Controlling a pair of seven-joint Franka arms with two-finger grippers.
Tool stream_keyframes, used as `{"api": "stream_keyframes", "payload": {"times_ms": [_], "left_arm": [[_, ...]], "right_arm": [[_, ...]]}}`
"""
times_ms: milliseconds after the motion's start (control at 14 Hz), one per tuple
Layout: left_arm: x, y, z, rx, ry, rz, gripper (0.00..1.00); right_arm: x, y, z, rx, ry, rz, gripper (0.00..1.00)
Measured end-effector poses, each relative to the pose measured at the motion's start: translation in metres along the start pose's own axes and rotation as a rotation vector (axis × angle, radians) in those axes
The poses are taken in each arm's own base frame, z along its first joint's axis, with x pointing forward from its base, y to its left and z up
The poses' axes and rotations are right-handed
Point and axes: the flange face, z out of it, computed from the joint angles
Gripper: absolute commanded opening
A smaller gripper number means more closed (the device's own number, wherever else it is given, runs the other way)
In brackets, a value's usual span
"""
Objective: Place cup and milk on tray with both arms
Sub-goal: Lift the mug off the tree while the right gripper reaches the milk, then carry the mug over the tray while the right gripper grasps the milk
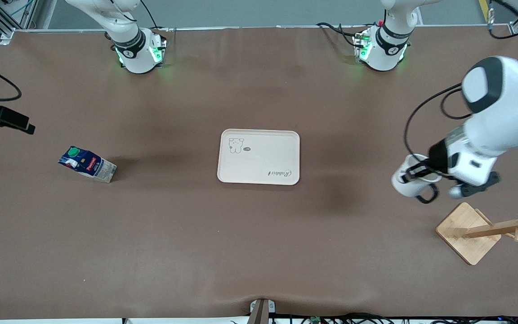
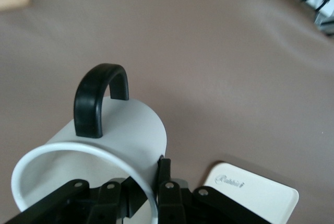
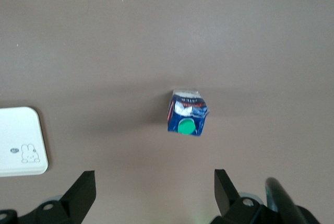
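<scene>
Left hand (image 1: 417, 174): cup (image 1: 409, 180) upright, mouth handward.

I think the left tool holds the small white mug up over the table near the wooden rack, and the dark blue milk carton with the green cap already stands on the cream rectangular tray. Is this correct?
Not fully. In the front view the dark blue milk carton stands on the brown table, toward the right arm's end, apart from the cream rectangular tray. The rest holds: the left tool holds the small white mug near the wooden rack.

Brown table (image 1: 259, 252), cream tray (image 1: 259, 167) at centre, milk (image 1: 87, 164) toward the right arm's end, wooden rack (image 1: 468, 232) toward the left arm's end
</scene>
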Motion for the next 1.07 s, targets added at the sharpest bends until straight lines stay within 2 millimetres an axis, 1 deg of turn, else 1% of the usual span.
{"api": "stream_keyframes", "payload": {"times_ms": [143,214,429,500,643,857,929,1071], "left_arm": [[-0.019,0.027,0.032,0.047,-0.028,-0.023,0.00],[-0.031,0.042,0.047,0.083,-0.026,-0.036,0.00],[-0.065,0.086,0.089,0.145,-0.025,-0.094,0.00],[-0.076,0.100,0.105,0.152,-0.038,-0.122,0.00],[-0.097,0.125,0.136,0.162,-0.065,-0.164,0.00],[-0.129,0.153,0.168,0.159,-0.081,-0.199,0.00],[-0.138,0.161,0.177,0.152,-0.081,-0.218,0.00],[-0.151,0.170,0.196,0.140,-0.084,-0.241,0.00]], "right_arm": [[0.009,0.000,0.004,0.002,0.030,0.000,1.00],[0.013,0.000,0.011,0.002,0.024,0.001,1.00],[0.035,0.001,0.060,0.004,-0.061,0.001,1.00],[0.039,0.002,0.073,0.004,-0.092,0.002,1.00],[0.040,0.005,0.098,0.003,-0.179,0.007,1.00],[0.048,0.016,0.130,0.005,-0.245,0.025,1.00],[0.050,0.020,0.138,0.005,-0.257,0.031,1.00],[0.052,0.028,0.145,0.006,-0.271,0.043,1.00]]}}
